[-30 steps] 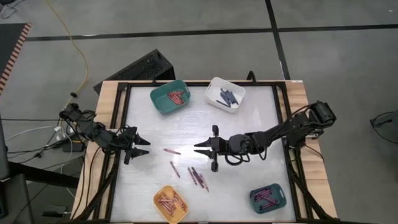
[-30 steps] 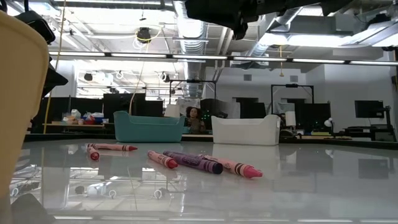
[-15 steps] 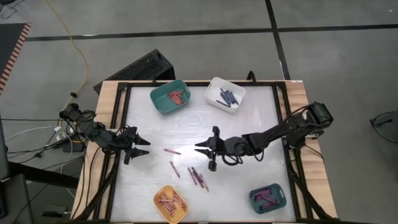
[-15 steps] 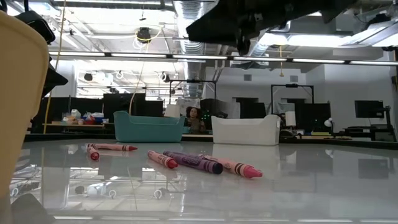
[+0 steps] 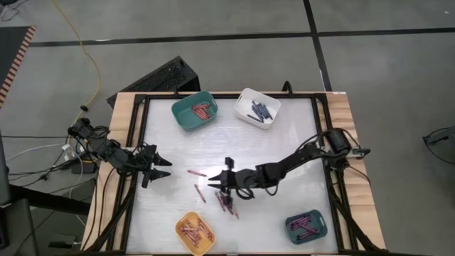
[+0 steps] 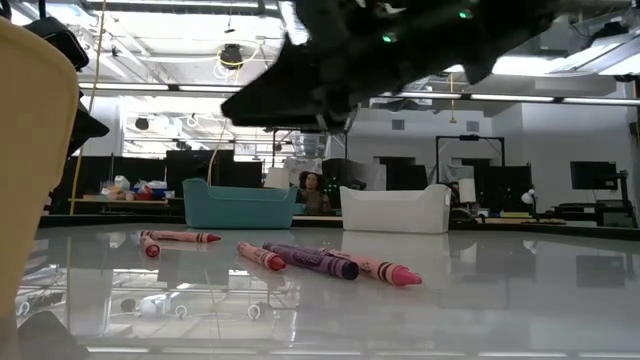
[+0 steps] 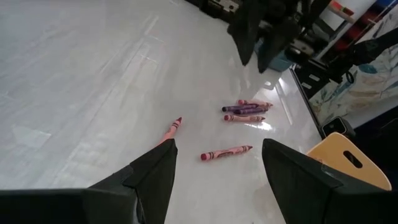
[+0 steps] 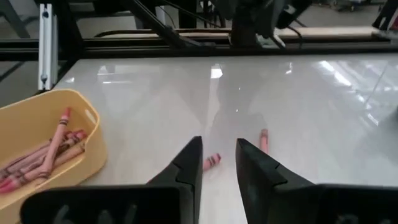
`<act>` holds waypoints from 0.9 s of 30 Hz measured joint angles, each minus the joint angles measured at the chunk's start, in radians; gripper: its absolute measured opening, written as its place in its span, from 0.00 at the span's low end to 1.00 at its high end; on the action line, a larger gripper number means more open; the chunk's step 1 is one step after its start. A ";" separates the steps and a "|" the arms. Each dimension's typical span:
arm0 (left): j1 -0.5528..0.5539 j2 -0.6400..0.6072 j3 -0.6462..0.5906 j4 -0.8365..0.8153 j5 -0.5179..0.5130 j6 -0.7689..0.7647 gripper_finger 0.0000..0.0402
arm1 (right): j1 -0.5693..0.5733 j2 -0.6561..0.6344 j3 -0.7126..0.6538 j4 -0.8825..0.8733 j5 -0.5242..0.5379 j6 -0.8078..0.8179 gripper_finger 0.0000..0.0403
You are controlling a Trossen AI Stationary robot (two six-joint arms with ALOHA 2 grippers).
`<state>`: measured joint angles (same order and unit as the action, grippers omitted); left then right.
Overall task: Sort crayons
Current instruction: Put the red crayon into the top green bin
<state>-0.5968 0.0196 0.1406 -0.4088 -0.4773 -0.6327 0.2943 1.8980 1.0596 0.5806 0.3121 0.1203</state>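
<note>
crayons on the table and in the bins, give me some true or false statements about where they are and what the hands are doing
1. The yellow bin is empty. False: it holds pinkish crayons.
2. Loose crayons lie on the table between the bins. True.
3. The white bin holds dark blue-purple crayons. True.
4. The right hand is gripping a crayon. False: its fingers are apart and empty, above the loose crayons.
5. The left hand is over the teal bin. False: it waits open at the table's left edge.
</note>
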 joint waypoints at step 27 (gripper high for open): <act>0.000 0.000 0.000 0.000 0.000 0.000 0.57 | 0.000 0.034 0.141 -0.138 -0.003 -0.041 0.23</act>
<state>-0.5968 0.0196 0.1404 -0.4088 -0.4776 -0.6327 0.2939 1.9324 1.2003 0.4424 0.3092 0.0791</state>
